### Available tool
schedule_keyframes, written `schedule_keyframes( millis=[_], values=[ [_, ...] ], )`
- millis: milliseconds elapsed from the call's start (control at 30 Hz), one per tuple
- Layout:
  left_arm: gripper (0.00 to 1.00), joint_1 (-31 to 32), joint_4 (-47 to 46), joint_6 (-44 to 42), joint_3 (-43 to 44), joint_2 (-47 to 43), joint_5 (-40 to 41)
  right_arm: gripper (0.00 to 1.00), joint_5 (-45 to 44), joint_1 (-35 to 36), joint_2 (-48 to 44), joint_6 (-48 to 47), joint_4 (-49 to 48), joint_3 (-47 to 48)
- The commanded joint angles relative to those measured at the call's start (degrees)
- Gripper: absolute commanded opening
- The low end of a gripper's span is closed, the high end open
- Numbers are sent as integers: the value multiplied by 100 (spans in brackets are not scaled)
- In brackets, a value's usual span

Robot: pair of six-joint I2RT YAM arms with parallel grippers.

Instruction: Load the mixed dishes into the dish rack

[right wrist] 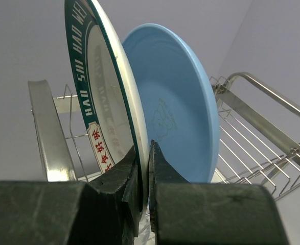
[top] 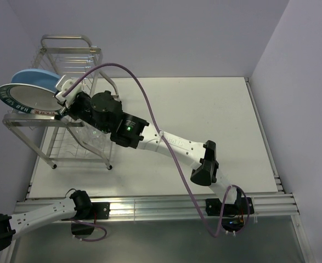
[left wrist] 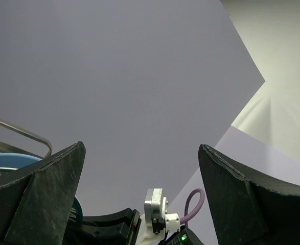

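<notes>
At the far lower left of the top view the left arm (top: pixel 40 215) is raised high above the table, its wrist running out of frame. Its own camera shows the left gripper (left wrist: pixel 142 148) with the jaws spread as wide as they go and nothing between them, facing a bare wall.

Above that, at the left edge of the table (top: pixel 215 115), stands the dish rack (top: pixel 65 38), a tall two-tier frame of shiny wire and tube. On its upper tier at the left end the white plate with dark-green lettered rim (top: pixel 26 98) stands on edge, tilted a little. The light-blue plate (top: pixel 37 76) stands on edge just behind it. In the right wrist view the two sit close, face to face, the white plate (right wrist: pixel 109 117) left of the blue one (right wrist: pixel 175 117). Whether they touch low down cannot be told.

The right gripper (top: pixel 62 101) is clamped on the white plate's lower rim, one finger on each face, jaws nearly together (right wrist: pixel 148 168). The right arm (top: pixel 171 145) stretches from its base at the lower right across to the rack, a purple cable (top: pixel 150 104) looping over it
</notes>
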State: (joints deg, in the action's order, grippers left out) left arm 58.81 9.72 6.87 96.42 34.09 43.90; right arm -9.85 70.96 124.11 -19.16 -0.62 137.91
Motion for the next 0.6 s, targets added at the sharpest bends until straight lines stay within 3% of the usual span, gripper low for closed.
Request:
schedule_keyframes(
  millis=[0, 567],
  values=[
    [99, 26, 22, -46, 8, -51, 66, 1, -184, -12, -89, -132, -632, -44],
    [99, 34, -22, -55, -106, -86, 110, 0, -404, 6, -397, -273, -658, -642]
  ],
)
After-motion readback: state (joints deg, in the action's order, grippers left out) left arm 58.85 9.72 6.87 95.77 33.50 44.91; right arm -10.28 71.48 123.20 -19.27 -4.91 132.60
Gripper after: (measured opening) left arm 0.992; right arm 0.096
